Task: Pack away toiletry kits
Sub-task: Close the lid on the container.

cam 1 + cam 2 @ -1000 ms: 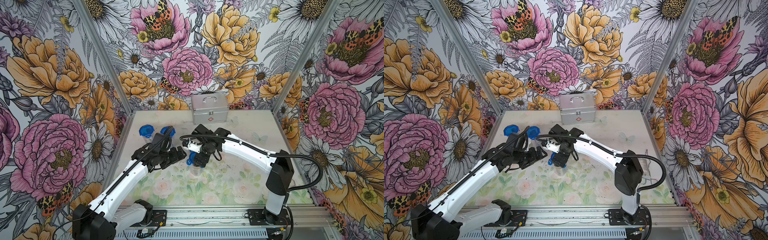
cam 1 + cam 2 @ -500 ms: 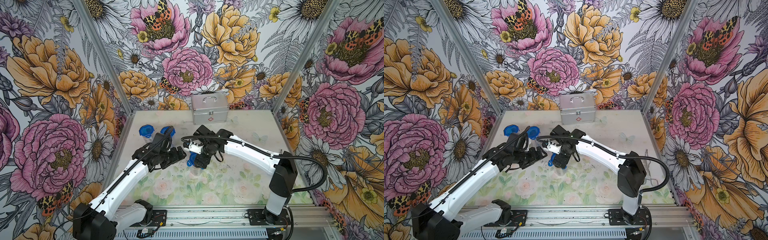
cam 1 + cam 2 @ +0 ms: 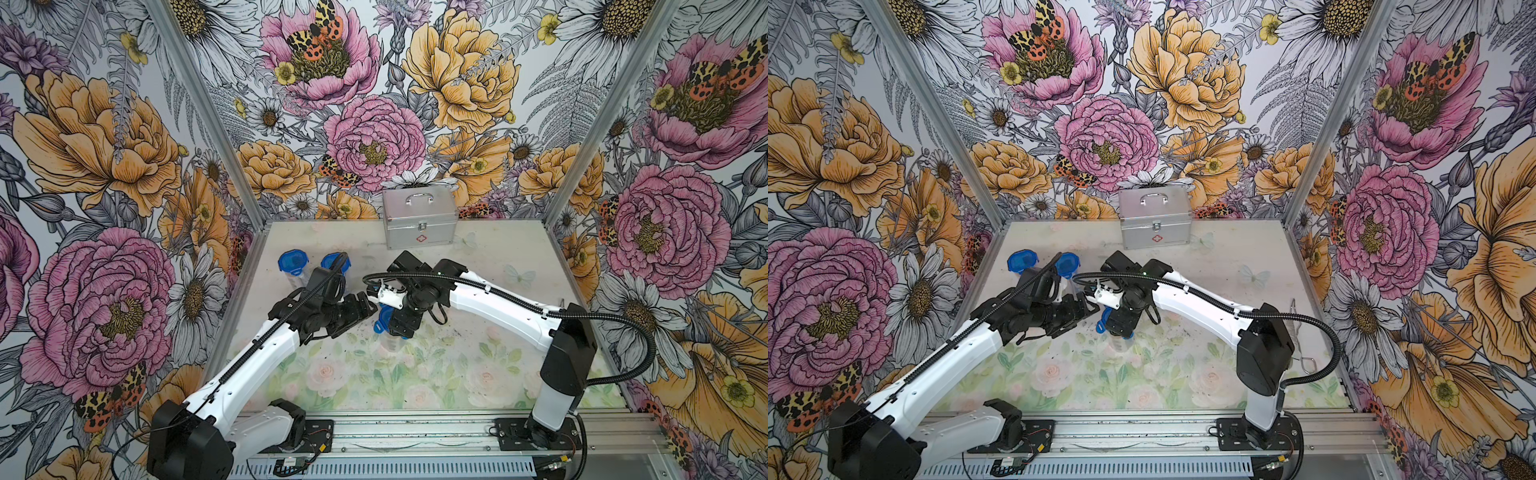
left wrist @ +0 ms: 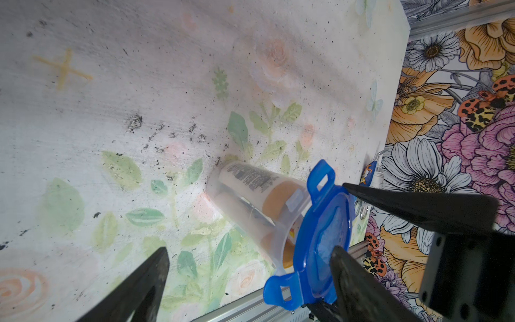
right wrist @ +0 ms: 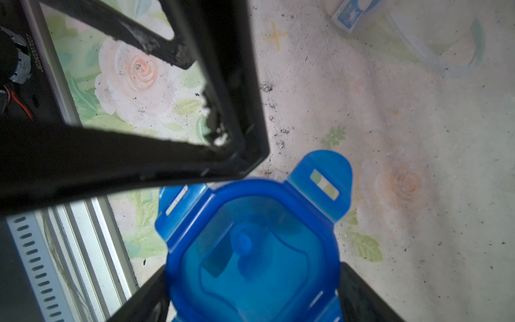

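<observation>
Bottles (image 4: 245, 177) with orange caps sit inside the clear cup (image 4: 239, 212), which stands in the middle of the table (image 3: 490, 266). On top is the blue lid (image 5: 250, 251). The right gripper (image 5: 252, 278) reaches down from above and pinches the lid by its two sides. The left gripper (image 3: 363, 306) hangs just beside it with its fingers spread wide and nothing in them.

I think the cup is light and thin (it could squash or slip if squeezed hard). The stiff lid rim is the better place to hold. Two lid tabs stick out, so they do not look clipped yet. Each one needs a soft push down.

Two more lidded cups (image 3: 293, 262) stand at the back left. The silver case (image 3: 419, 222) stands by the back wall.
</observation>
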`<state>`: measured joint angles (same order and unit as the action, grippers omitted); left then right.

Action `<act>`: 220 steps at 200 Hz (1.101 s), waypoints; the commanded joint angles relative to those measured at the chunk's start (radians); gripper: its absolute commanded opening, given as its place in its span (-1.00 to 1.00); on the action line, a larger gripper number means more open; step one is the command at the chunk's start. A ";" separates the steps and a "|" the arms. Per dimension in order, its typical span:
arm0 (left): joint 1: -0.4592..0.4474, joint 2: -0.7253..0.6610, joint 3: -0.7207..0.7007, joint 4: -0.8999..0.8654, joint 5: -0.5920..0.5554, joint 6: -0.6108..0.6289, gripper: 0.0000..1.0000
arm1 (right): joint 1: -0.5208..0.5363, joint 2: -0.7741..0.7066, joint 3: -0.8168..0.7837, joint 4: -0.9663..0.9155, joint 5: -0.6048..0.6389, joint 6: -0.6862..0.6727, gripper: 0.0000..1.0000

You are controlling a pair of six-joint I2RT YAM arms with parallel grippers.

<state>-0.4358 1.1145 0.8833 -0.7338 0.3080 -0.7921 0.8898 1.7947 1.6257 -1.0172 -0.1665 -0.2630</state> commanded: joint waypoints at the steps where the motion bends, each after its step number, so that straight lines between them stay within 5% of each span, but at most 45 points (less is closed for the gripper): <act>1: -0.008 -0.010 -0.025 0.037 0.022 -0.024 0.79 | 0.014 0.003 -0.010 0.029 -0.012 -0.011 0.32; 57: -0.019 -0.016 -0.058 0.053 0.025 -0.041 0.78 | 0.020 0.001 -0.045 0.038 0.009 -0.018 0.38; 146: -0.033 -0.016 -0.066 0.071 0.022 -0.057 0.77 | 0.028 -0.021 -0.056 0.050 0.034 -0.013 0.83; 220: -0.037 -0.024 -0.075 0.077 0.021 -0.062 0.77 | 0.034 -0.030 -0.040 0.052 0.045 -0.005 0.99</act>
<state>-0.4606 1.1122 0.8150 -0.6998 0.3122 -0.8433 0.9096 1.7878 1.5772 -0.9672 -0.1230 -0.2703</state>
